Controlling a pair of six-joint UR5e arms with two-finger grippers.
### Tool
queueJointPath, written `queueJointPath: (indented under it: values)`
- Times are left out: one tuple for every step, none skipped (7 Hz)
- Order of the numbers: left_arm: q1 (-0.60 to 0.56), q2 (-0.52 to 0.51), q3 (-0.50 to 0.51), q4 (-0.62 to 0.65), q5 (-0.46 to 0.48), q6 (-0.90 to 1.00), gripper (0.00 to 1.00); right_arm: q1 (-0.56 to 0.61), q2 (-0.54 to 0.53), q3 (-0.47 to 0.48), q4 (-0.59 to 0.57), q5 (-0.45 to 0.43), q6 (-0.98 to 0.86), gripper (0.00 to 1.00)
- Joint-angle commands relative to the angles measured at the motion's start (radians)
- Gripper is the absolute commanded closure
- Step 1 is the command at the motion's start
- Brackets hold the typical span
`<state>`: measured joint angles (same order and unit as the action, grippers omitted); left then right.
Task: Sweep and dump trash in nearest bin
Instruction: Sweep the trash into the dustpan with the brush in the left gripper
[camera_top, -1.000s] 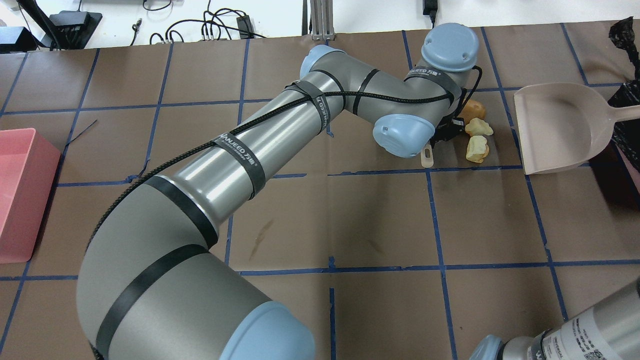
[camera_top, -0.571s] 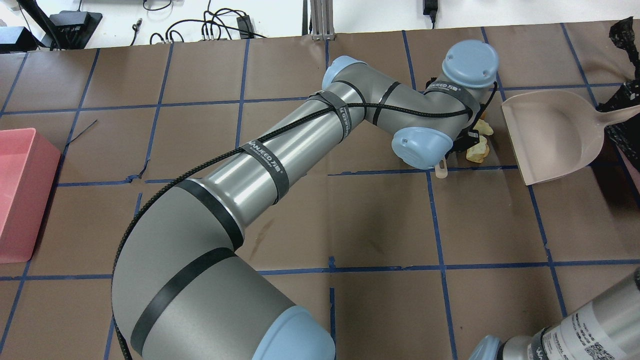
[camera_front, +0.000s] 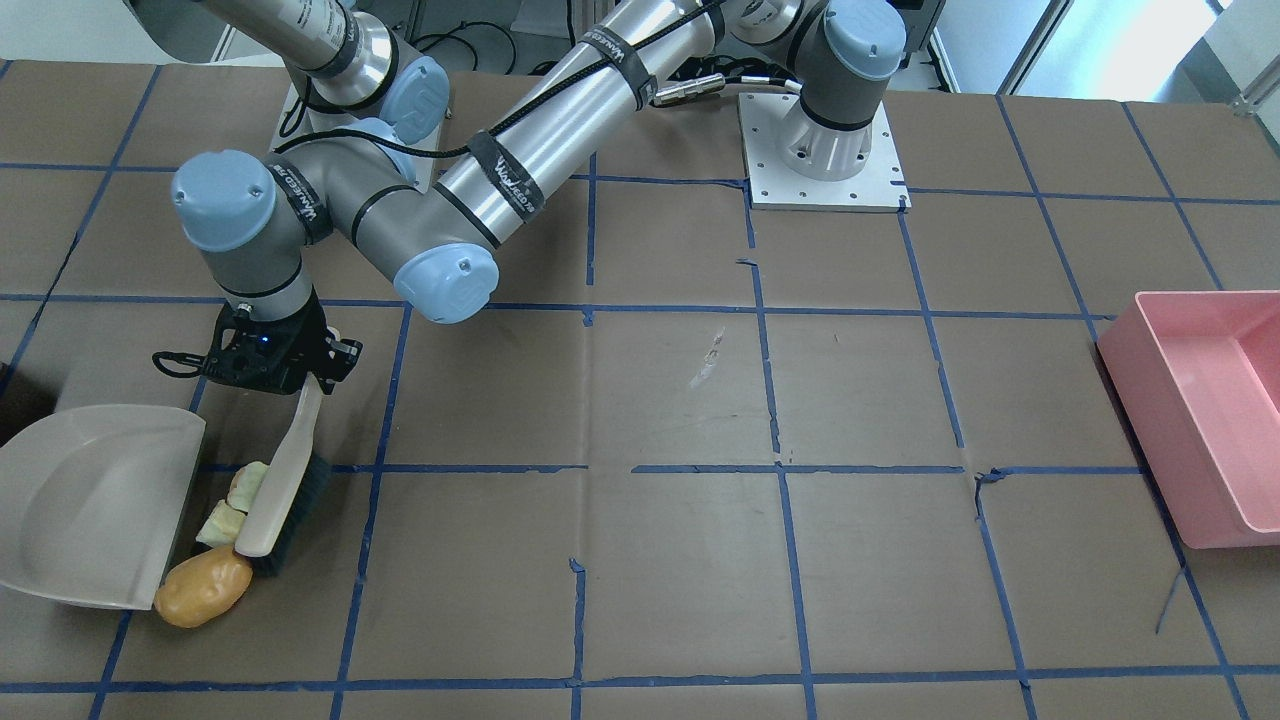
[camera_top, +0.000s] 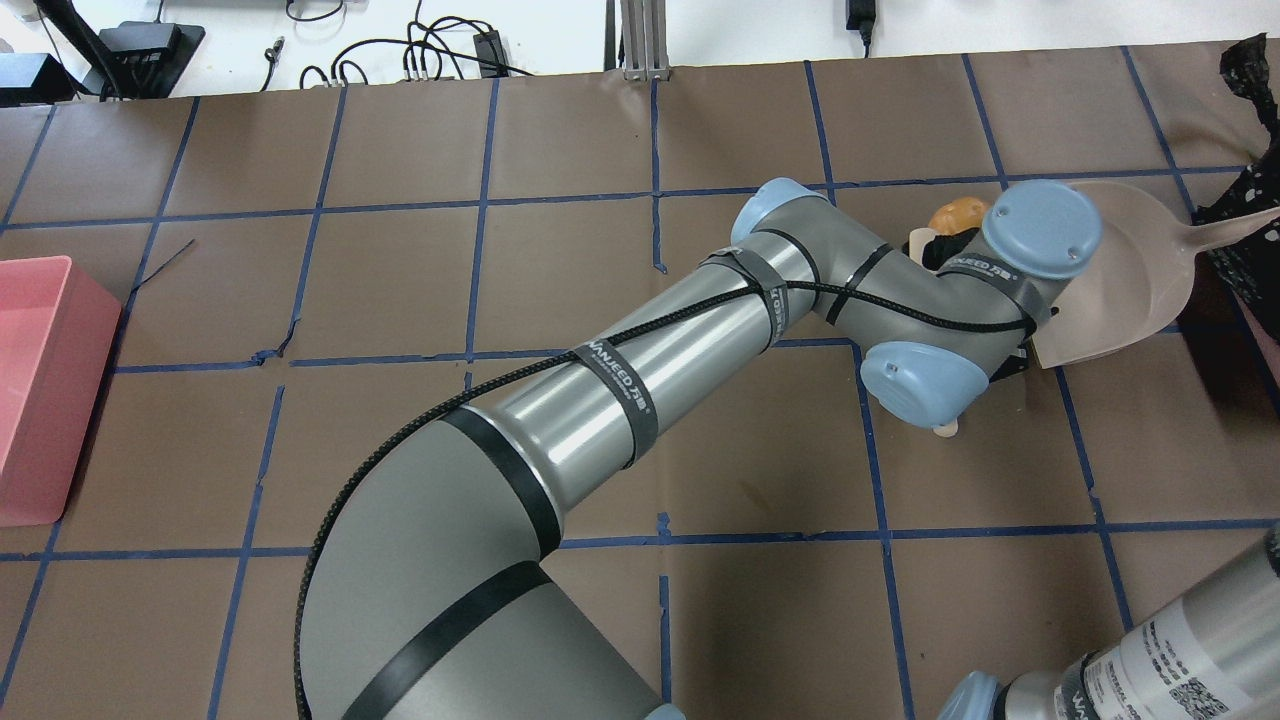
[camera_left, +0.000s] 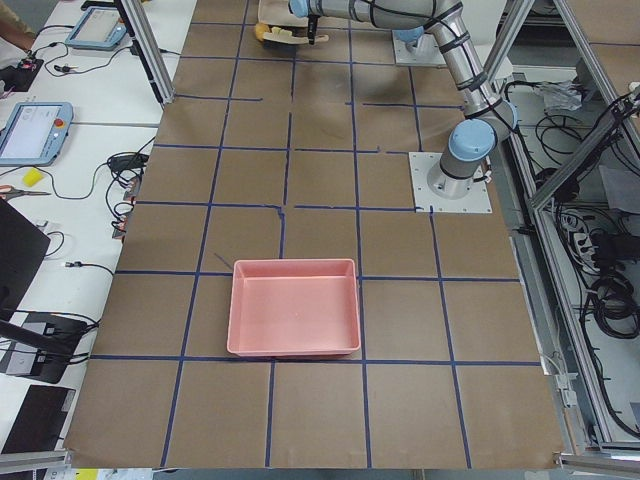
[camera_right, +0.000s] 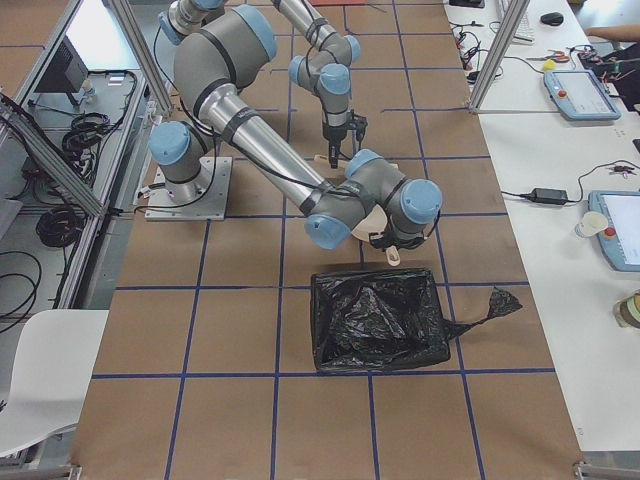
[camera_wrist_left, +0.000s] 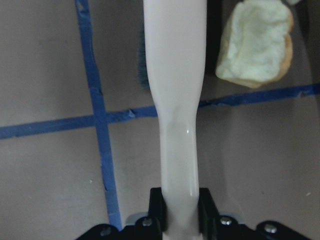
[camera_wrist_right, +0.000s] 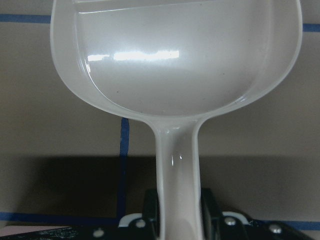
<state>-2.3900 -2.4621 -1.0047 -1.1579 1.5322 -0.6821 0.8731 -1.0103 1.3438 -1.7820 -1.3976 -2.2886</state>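
My left gripper (camera_wrist_left: 180, 207) is shut on the white handle of a brush (camera_front: 283, 490) with dark bristles on the table. My right gripper (camera_wrist_right: 177, 205) is shut on the handle of a beige dustpan (camera_front: 90, 500). Two pale yellow-green chunks (camera_front: 232, 505) lie between the brush and the dustpan's lip. One chunk (camera_wrist_left: 257, 42) shows beside the brush handle in the left wrist view. The golden-brown potato piece (camera_front: 203, 588) lies at the brush's tip by the dustpan's corner. In the overhead view only the potato (camera_top: 955, 215) shows; my left arm hides the chunks.
A bin lined with a black bag (camera_right: 380, 320) stands right behind the dustpan. A pink bin (camera_front: 1200, 400) sits at the table's far end, on my left side. My left arm (camera_top: 650, 380) stretches across the table's middle.
My left arm has swung right and nearer, dragging the brush toward the dustpan. The dustpan has shifted left toward the trash. The pale chunks are now hidden under my left wrist in the overhead view.
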Motion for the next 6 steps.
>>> queueJointPath:
  values:
    - [-0.038, -0.024, 0.071, -0.011, 0.003, -0.007, 1.0, 0.004, 0.03, 0.001, -0.034, 0.032, 0.087, 1.0]
    - [-0.044, -0.049, 0.118, -0.014, 0.003, -0.007, 1.0, 0.006, 0.047, 0.0, -0.054, 0.032, 0.106, 1.0]
    - [-0.049, -0.055, 0.147, -0.028, 0.003, -0.008, 1.0, 0.029, 0.05, 0.0, -0.054, 0.028, 0.103, 1.0]
    - [-0.054, -0.055, 0.171, -0.039, 0.002, -0.008, 1.0, 0.056, 0.052, 0.001, -0.057, 0.017, 0.091, 1.0]
    - [-0.069, -0.057, 0.202, -0.046, 0.002, -0.008, 1.0, 0.058, 0.053, 0.001, -0.059, 0.014, 0.089, 1.0]
    - [-0.074, -0.061, 0.228, -0.046, 0.002, -0.007, 1.0, 0.06, 0.061, 0.001, -0.059, 0.008, 0.077, 1.0]
